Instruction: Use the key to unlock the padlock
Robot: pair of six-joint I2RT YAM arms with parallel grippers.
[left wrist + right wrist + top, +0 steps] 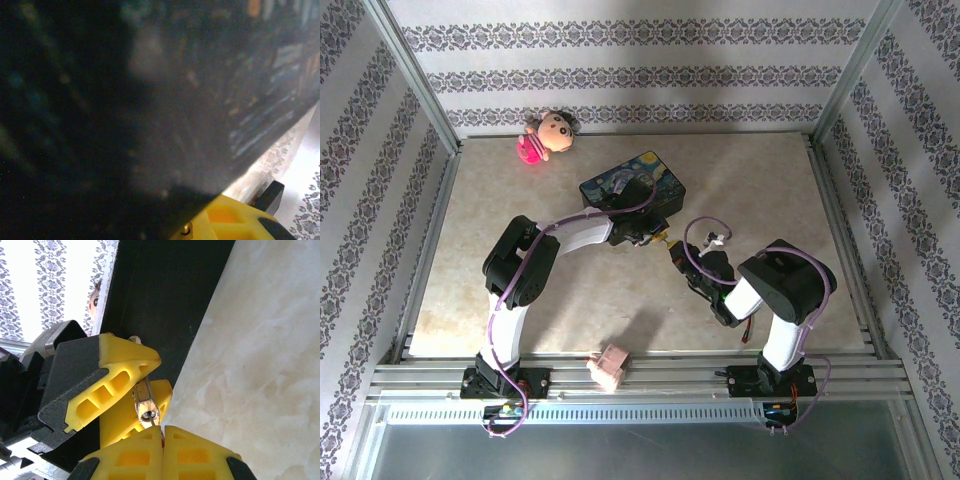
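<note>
padlock: small, brassy metal, was gripped by left pincer | right pincer: ribbed yellow plastic, stood clenched | box: dark, starry paint | desk: marbled

Bright, even light falls from above in the top view. The counter shines pale, and the arms throw soft-edged shadows on it, the widest near the middle front. The left wrist view is dim and badly out of focus: the box sits too close to the lens (a dark smear with faint streaks of paint), and a strip at the lower right is blown out. In the right wrist view the counter is crisp and well lit, the box's side is near black in shadow, the far wall is overexposed, and the padlock carries a small glint.
</note>
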